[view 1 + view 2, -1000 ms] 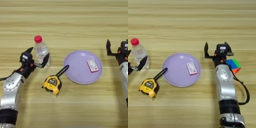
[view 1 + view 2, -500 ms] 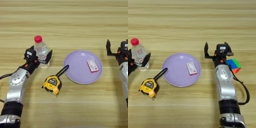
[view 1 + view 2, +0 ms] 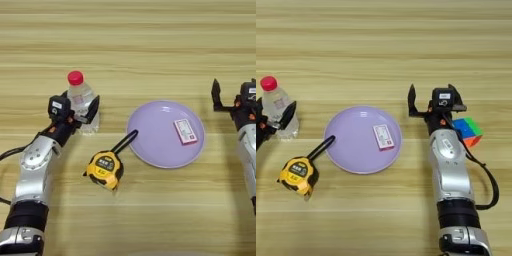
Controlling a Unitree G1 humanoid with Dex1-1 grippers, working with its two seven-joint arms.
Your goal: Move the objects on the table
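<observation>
I had the left gripper [image 3: 84,111] spread around the middle of the bottle [image 3: 81,102], not yet closed. Tape measure [image 3: 105,169] lay below-right of those jaws, unmoved. The right gripper [image 3: 432,101] hung open and empty, cube [image 3: 468,131] just right of it.

1. The left arm reaches up from the lower left, forearm angled toward the plate [image 3: 165,132].
2. The left claw [image 3: 82,107] sits left of the plate, its black fingers spread apart.
3. The right arm rises from the bottom edge, right of the plate.
4. The right claw [image 3: 433,97] stands open beside the plate's right rim, fingers upright.
</observation>
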